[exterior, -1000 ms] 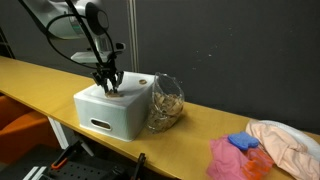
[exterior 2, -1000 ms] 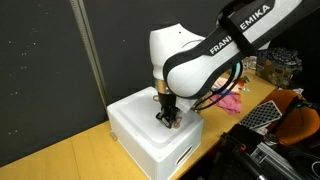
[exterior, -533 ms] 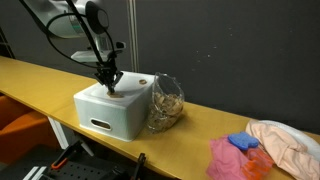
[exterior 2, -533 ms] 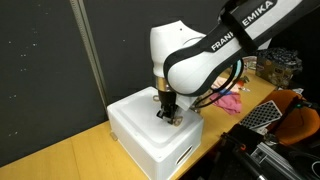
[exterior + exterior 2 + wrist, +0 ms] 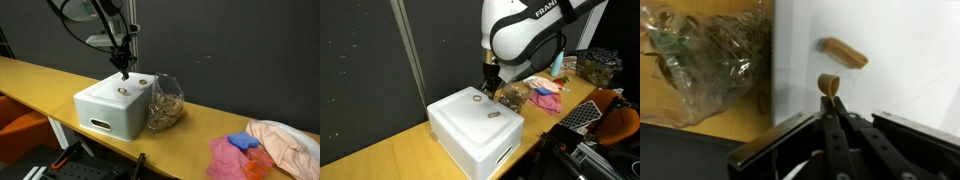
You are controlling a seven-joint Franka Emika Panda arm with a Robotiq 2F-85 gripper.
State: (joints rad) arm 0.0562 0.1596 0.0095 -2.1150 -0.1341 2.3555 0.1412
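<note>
My gripper point(image 5: 124, 73) hangs a little above the white box point(image 5: 105, 112), shut on a small tan rubber band point(image 5: 827, 84) that sticks out past the fingertips in the wrist view. A second tan band point(image 5: 843, 52) lies flat on the box lid just beyond it. In an exterior view the gripper point(image 5: 490, 90) is over the far edge of the box point(image 5: 460, 135), with a band ring point(image 5: 477, 98) and another small piece point(image 5: 492, 114) on the lid. A clear bag of rubber bands point(image 5: 165, 103) leans against the box side.
The box stands on a long yellow table point(image 5: 40, 78). Pink and blue cloths point(image 5: 238, 155) and a peach cloth point(image 5: 288, 142) lie further along it. A black panel wall backs the table. Bins and clutter point(image 5: 600, 65) stand beyond the arm.
The jaws closed on a rubber band at the box lid, then the gripper lifted off the lid and moved toward the bag side with the band held.
</note>
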